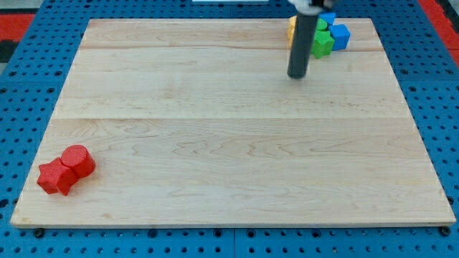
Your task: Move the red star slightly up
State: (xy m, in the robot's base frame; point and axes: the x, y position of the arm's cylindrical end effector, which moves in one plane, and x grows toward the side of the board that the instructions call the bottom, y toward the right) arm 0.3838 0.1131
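At the lower left of the frame, the red star (54,178) lies near the corner of the pale wooden tabletop (229,143), touching a red cylinder (78,160) that sits just above and to its right. The wide middle of the board holds nothing. At the upper right, my tip (297,74) rests on the wood, just below a tight cluster of blocks: a green block (322,41), a blue cube (340,36), and a yellow block (292,29) mostly hidden behind the rod, so its shape cannot be judged. There are no jaws here, only the straight rod, which holds nothing. The tip stands well apart from the star, so the push is not yet begun. The risk lies in the contact: the cylinder sits partly in the star's upward path, and a push from below would likely carry both blocks or twist the star sideways. With little board below the star, an approach from there could also knock it toward the edge.
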